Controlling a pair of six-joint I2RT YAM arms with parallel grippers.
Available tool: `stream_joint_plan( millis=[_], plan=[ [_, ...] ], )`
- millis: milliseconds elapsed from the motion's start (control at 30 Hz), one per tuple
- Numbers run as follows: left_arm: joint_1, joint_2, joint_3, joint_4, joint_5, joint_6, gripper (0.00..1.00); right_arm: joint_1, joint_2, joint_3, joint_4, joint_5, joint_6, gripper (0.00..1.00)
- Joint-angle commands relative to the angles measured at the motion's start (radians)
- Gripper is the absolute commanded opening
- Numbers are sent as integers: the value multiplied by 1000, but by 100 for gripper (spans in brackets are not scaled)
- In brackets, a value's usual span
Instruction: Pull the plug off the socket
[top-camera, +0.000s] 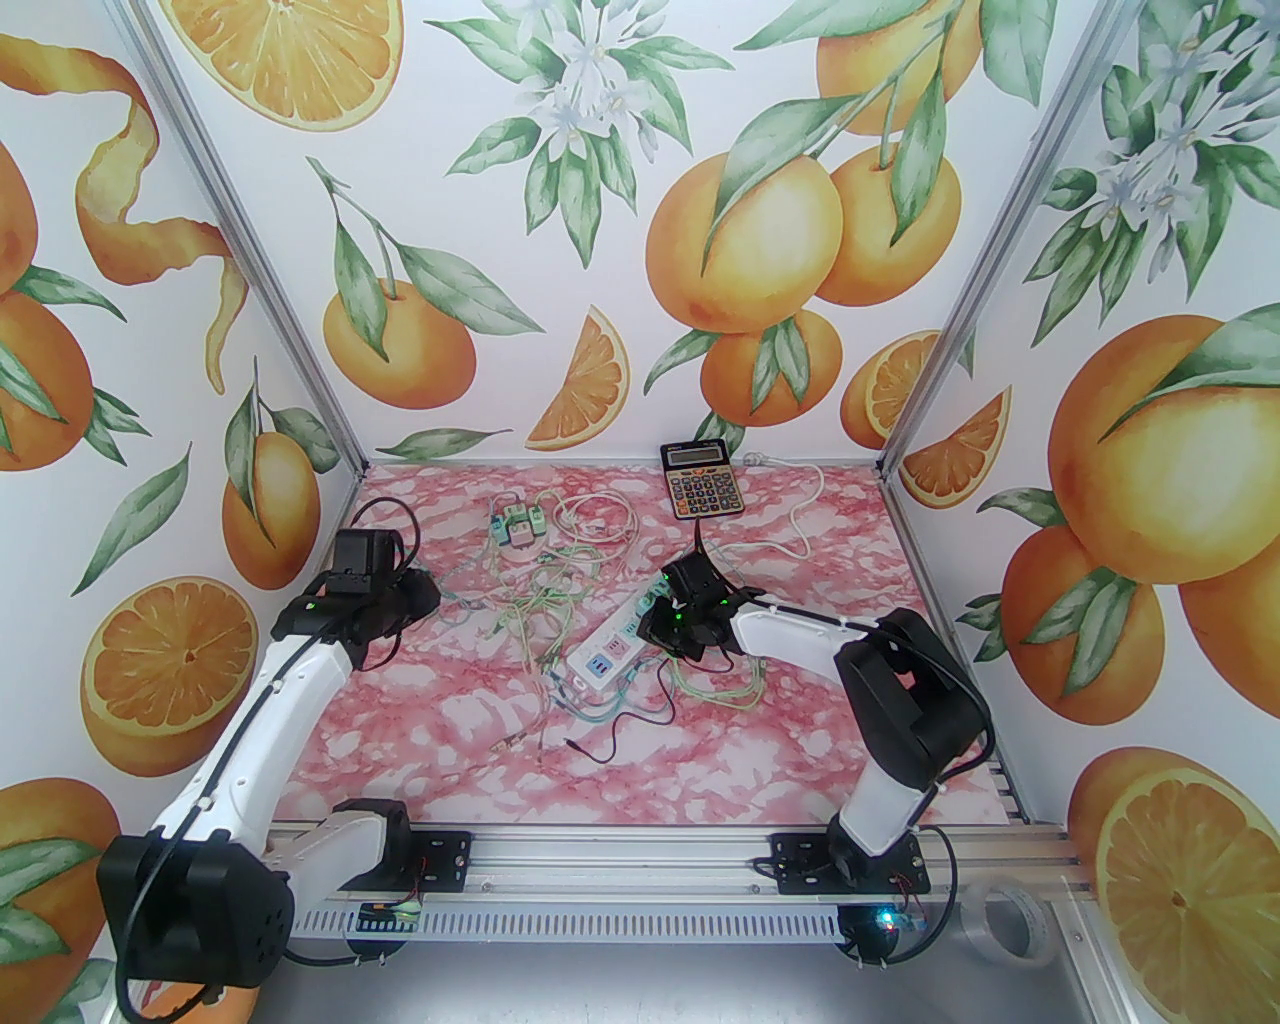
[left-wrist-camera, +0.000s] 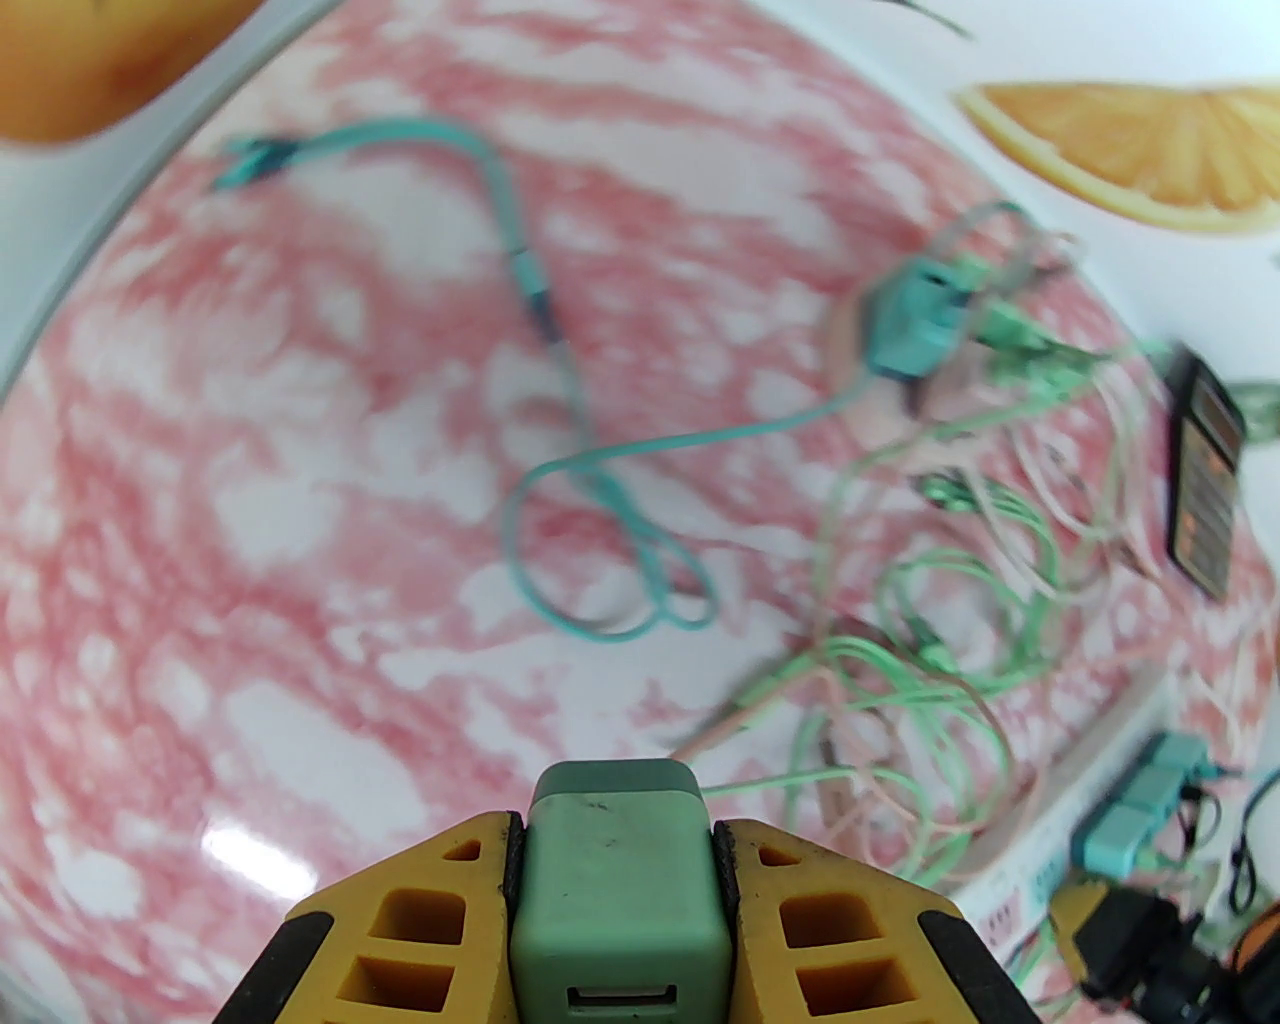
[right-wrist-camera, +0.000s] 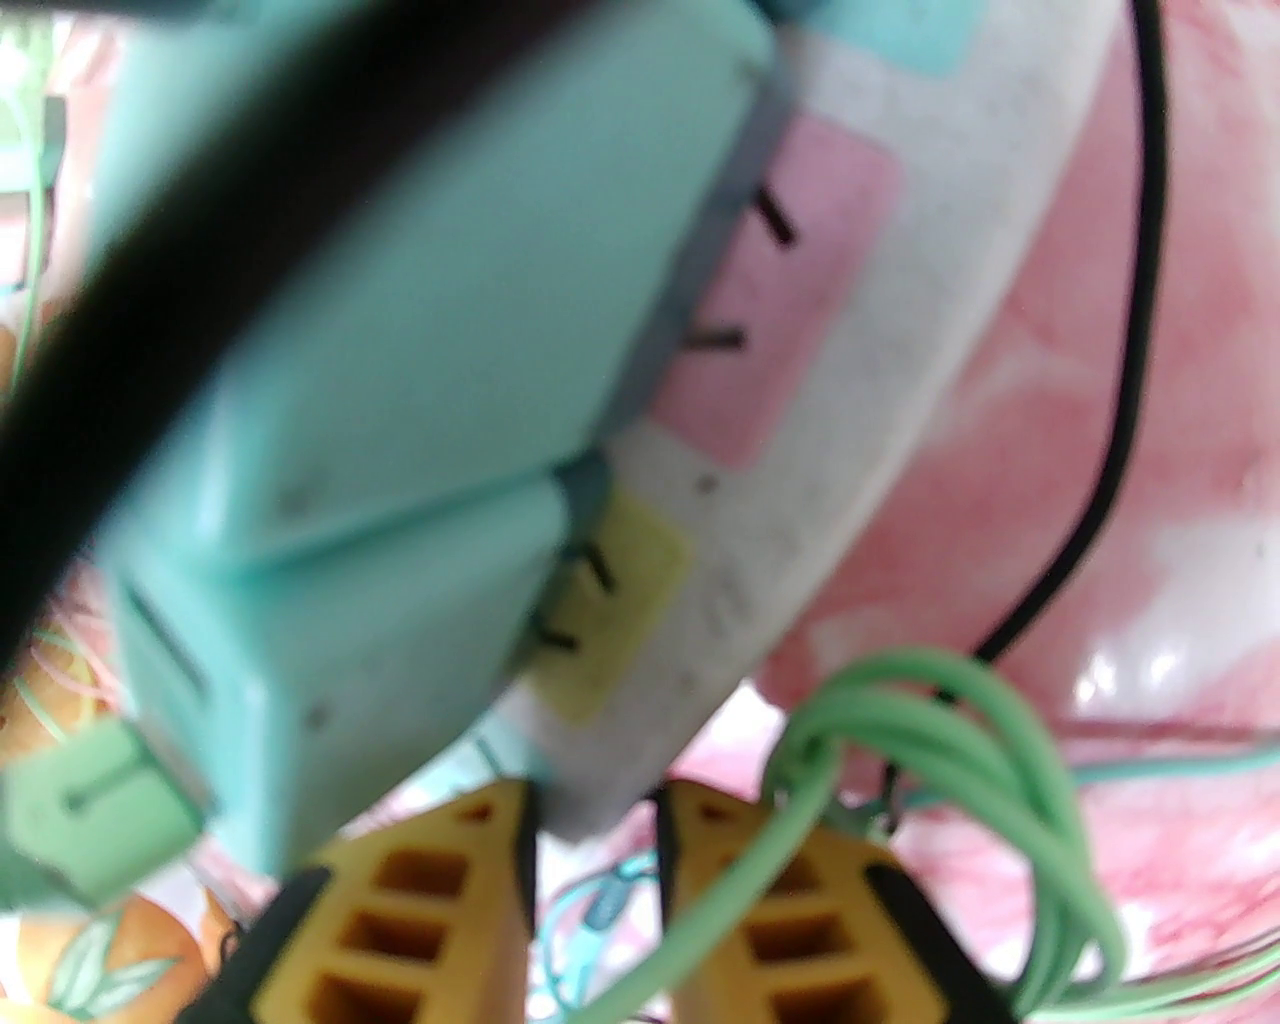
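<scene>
plug (left-wrist-camera: 620, 900) sits clamped in our left gripper (left-wrist-camera: 617, 832), clear of the socket strip (right-wrist-camera: 800, 480) our right gripper (right-wrist-camera: 595, 800) pinches; we'd next set it down.

A pink marbled table (top-camera: 420, 720) carries a white socket strip (top-camera: 608, 652), calculator (top-camera: 697, 480), adapters (top-camera: 517, 522) and tangled cables (top-camera: 520, 610).

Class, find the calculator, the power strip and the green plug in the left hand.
calculator (top-camera: 697, 492): top view, keypad.
power strip (top-camera: 612, 645): top view, white casing.
green plug (left-wrist-camera: 620, 900): left wrist view, plug body.

walls (top-camera: 600, 200): orange-fruit print | tabletop (top-camera: 450, 730): pink marble pattern | frame: aluminium corner posts (top-camera: 255, 260)
</scene>
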Motion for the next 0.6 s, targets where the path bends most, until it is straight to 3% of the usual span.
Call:
stream_joint_plan(
  millis=[0,167,567],
  plan=[
    [54,10,-67,53,21,-76,19,-1,47,-10,-120,80,-32,26],
    [148,35,-176,128,81,-138,20,1,41,-6,-126,83,-37,26],
    [185,66,-197,144,61,-149,36,5,41,2,-138,88,-44,26]
  ],
)
